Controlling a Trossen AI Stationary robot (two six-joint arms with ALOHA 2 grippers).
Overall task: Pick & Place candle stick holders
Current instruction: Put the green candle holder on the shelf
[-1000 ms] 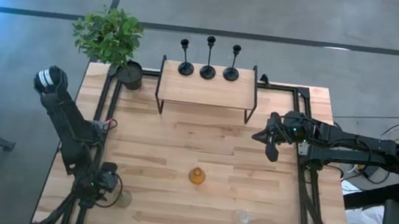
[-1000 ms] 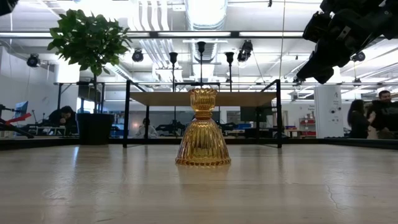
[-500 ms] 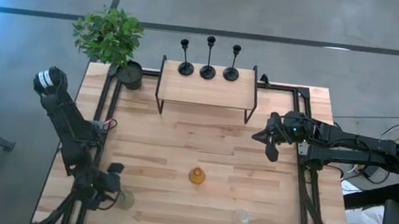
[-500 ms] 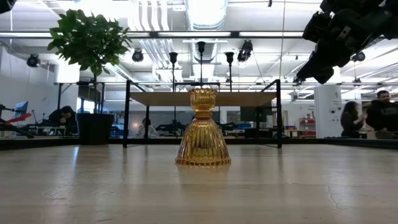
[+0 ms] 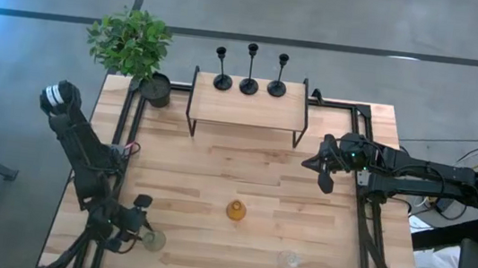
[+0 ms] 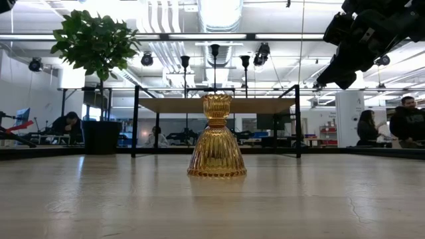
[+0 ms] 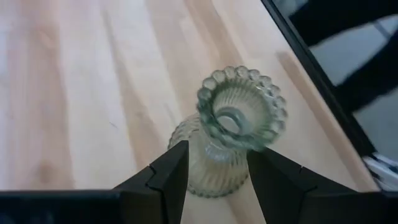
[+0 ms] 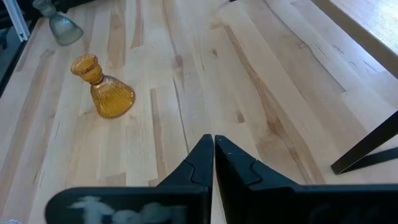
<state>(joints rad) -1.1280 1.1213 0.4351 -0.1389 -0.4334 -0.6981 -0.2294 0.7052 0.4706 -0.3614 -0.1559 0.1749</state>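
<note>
Compared with a second ago: left pincer point(image 5: 143, 232) shifted slightly toward the centre of the surface point(image 5: 243, 175), the greenish glass vase point(image 5: 153, 240) beside it; vase now sits a little further from the near-left corner frame. Right arm unchanged. Amber glass vase point(image 5: 236, 210) and clear glass vase point(image 5: 289, 261) unmoved.

Left arm: folded low along the left edge of the surface, wrist bent down near the front-left corner. Left wrist view shows both dark fingers point(image 7: 171, 180) part open, tips just short of the greenish glass vase point(image 7: 231, 134) near its beaded rim; pincer not gripping the vase. Vase leans a little in that view; whether its foot is clear of the wood cannot be told.

Right arm: stretched in from the right edge, held above the surface at mid-depth. Right pincer point(image 5: 320, 168) closed, fingertips point(image 8: 202, 155) meeting, nothing between them. Seen high at the upper right in the low view point(image 6: 345, 63).

Task items: three black candle stick holders point(image 5: 250, 70) upright in a row along the back edge of the raised wooden shelf point(image 5: 247, 108) at the far side, well apart from both pincers. Potted plant point(image 5: 132, 45) at the far-left corner, beside the shelf.
</note>
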